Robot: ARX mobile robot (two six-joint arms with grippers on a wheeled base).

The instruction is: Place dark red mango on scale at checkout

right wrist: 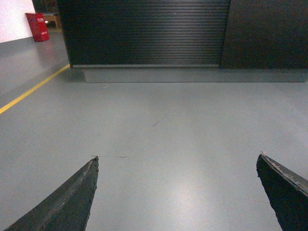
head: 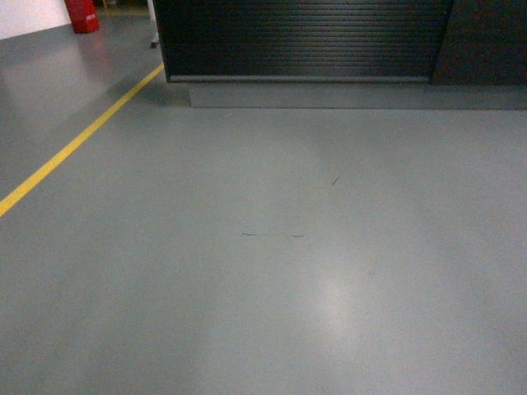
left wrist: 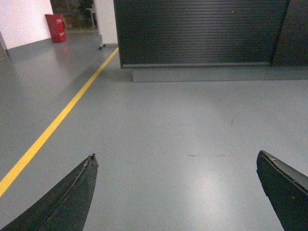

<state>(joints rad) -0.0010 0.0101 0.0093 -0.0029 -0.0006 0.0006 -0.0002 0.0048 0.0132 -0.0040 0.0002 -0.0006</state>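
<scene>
Head view shows a grey floor (head: 263, 271) and the checkout (head: 305, 37) at the top of the frame, with only its ribbed front showing. Its top is cut off, so the scale and the dark red mango are not seen anywhere. The left gripper (left wrist: 175, 192) and right gripper (right wrist: 175, 192) both hang wide apart, holding nothing. A mango is likely smooth, slippery and easy to bruise; holding its fat middle gently seems best.

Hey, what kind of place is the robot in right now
Probably a shop or warehouse-style hall near a checkout: a dark counter with a horizontally ribbed front, a smooth grey floor with a painted yellow line, and a red object by the far wall.
</scene>
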